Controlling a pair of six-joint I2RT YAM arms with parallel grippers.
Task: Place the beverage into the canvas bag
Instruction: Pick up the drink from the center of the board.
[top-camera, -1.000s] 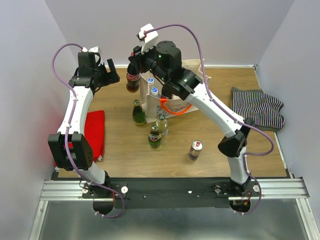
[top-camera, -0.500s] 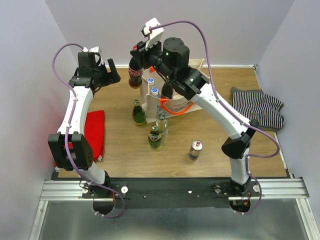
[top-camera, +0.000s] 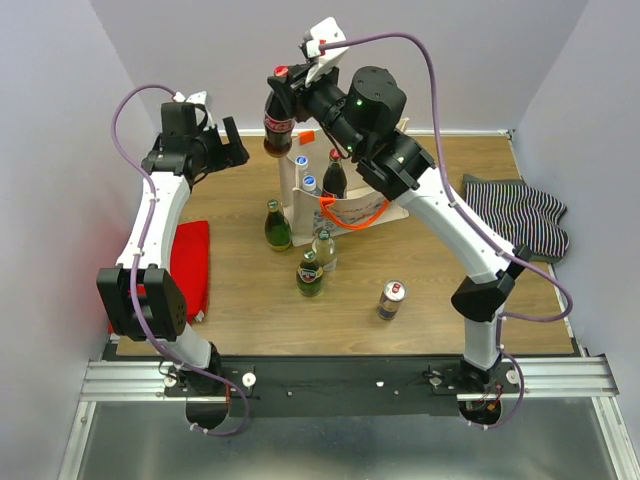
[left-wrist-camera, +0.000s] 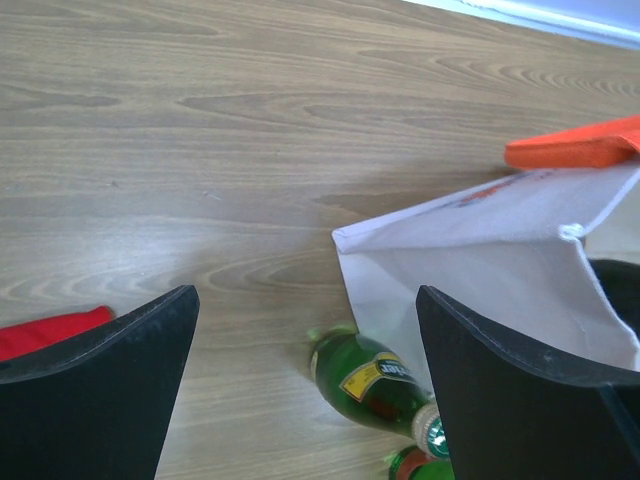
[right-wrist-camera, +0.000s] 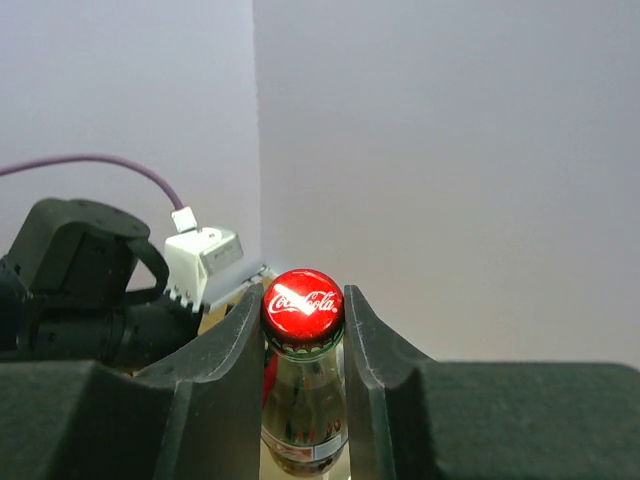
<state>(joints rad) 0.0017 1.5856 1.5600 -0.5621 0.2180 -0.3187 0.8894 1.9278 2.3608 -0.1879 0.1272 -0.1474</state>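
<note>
My right gripper (top-camera: 281, 88) is shut on the neck of a glass cola bottle (top-camera: 277, 128) with a red cap (right-wrist-camera: 302, 303), held upright in the air above the left end of the cream canvas bag (top-camera: 350, 208). The bag stands at the table's middle back with orange handles (top-camera: 352, 214) and holds several bottles. In the left wrist view the bag's white side (left-wrist-camera: 480, 260) and an orange handle (left-wrist-camera: 575, 148) show. My left gripper (top-camera: 228, 143) is open and empty, held high left of the bag.
Two green bottles (top-camera: 277, 226) (top-camera: 309, 274) and a clear bottle (top-camera: 324, 249) stand in front of the bag. A can (top-camera: 391, 299) stands to the right. A red cloth (top-camera: 188, 262) lies at the left, a striped cloth (top-camera: 515, 214) at the right.
My right gripper has lifted the cola bottle higher and carried it right, towards the bag's opening. The left gripper has shifted slightly right.
</note>
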